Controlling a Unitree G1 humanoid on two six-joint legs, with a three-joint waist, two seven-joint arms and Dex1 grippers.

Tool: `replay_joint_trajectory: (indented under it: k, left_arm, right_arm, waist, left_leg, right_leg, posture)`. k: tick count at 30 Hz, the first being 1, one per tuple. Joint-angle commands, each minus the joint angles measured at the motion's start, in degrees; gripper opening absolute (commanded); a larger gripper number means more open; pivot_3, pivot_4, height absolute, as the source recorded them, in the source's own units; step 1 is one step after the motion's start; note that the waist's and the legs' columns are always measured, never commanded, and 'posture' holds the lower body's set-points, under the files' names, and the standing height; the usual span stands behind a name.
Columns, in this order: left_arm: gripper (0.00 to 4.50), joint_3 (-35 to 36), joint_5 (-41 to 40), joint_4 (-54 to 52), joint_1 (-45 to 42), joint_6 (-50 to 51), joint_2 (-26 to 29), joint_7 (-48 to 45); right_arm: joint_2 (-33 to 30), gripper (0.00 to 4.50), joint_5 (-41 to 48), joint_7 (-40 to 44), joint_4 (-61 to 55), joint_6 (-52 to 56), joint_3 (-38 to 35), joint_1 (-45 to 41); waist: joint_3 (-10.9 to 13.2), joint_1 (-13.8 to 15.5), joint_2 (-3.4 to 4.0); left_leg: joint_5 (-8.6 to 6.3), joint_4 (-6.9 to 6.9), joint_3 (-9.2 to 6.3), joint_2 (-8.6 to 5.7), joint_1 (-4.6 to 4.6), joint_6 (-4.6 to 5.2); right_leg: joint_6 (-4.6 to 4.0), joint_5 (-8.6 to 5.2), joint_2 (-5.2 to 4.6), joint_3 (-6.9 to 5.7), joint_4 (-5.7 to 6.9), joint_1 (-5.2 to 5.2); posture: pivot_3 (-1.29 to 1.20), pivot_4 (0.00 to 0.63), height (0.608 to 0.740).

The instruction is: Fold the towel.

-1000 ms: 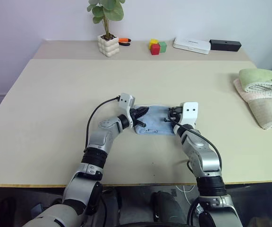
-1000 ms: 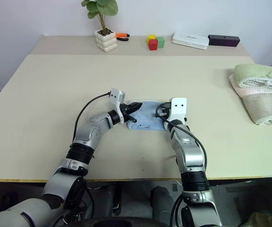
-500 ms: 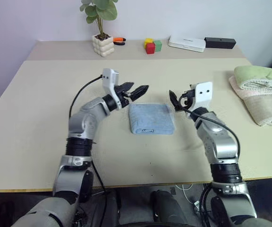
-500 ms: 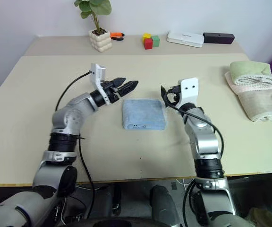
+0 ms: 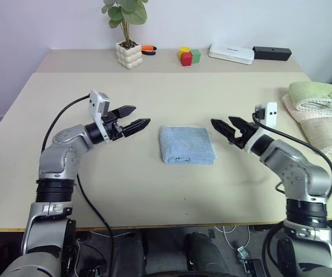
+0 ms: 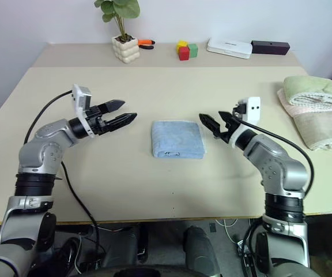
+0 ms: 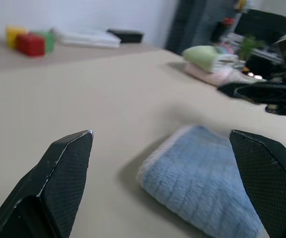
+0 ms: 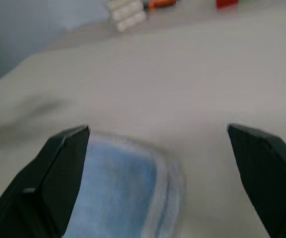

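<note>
The towel (image 5: 187, 144) lies folded into a small light blue rectangle near the middle of the beige worktop (image 5: 154, 92), flat and touched by nothing. The left claw (image 5: 136, 123) hangs above the worktop just beside the towel's left edge, pointing toward it, its 2 black fingers (image 7: 66, 168) spread wide and holding nothing. The right claw (image 5: 222, 128) hangs just beside the towel's right edge, pointing back toward it, fingers (image 8: 63, 168) also spread wide and empty. The 2 claws face each other with the towel between them.

At the worktop's right edge sits a stack of folded towels (image 5: 321, 115), green on top of pink and beige. Along the far side stand a potted plant (image 5: 129, 34), some coloured blocks (image 5: 189, 56), a white box (image 5: 231, 54) and a black box (image 5: 272, 53).
</note>
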Motion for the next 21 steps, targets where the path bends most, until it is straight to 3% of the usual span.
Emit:
replay_joint_trajectory:
  k: [1,10,16,21]
  left_arm:
    - [4.47,0.16,-2.51,-4.51,2.88,-3.55,3.28,-9.64]
    - [4.47,4.43,-8.33,-6.84,9.07,0.29,11.65,-18.04]
    - [4.47,5.22,-7.28,-6.60,10.50,-2.06,13.36,-18.65]
    - [4.47,5.55,-7.46,-7.12,10.82,-2.36,13.03,-17.38]
  right_arm:
    - [-2.04,4.50,3.06,-1.21,-4.30,6.39,-0.46,1.80]
    - [4.30,4.50,5.19,-7.70,-2.35,12.87,0.20,2.03]
    - [3.87,4.50,1.53,-8.72,0.85,11.08,2.00,1.19]
    - [5.55,4.50,3.38,-7.98,2.11,12.73,2.23,-0.46]
  waist:
    - [0.00,-0.19,0.00]
    - [0.01,-0.19,0.01]
    - [0.00,-0.16,0.00]
    - [0.00,-0.25,0.00]
  left_leg:
    - [0.00,-0.01,0.01,0.00,0.01,0.00]
    - [0.00,-0.04,0.03,0.03,-0.04,0.01]
    - [-0.01,-0.01,0.03,0.03,-0.05,0.01]
    - [0.00,-0.01,0.03,0.03,-0.04,0.01]
  right_leg:
    - [-0.03,-0.02,0.00,0.01,0.00,-0.02]
    - [-0.03,-0.02,0.02,0.04,0.03,-0.13]
    - [-0.06,-0.03,0.02,0.04,0.02,-0.13]
    - [-0.05,-0.03,0.03,0.04,0.02,-0.12]
  posture:
    - [0.00,0.150,0.735]
    - [0.00,0.150,0.735]
    - [0.00,0.150,0.735]
    - [0.00,0.150,0.735]
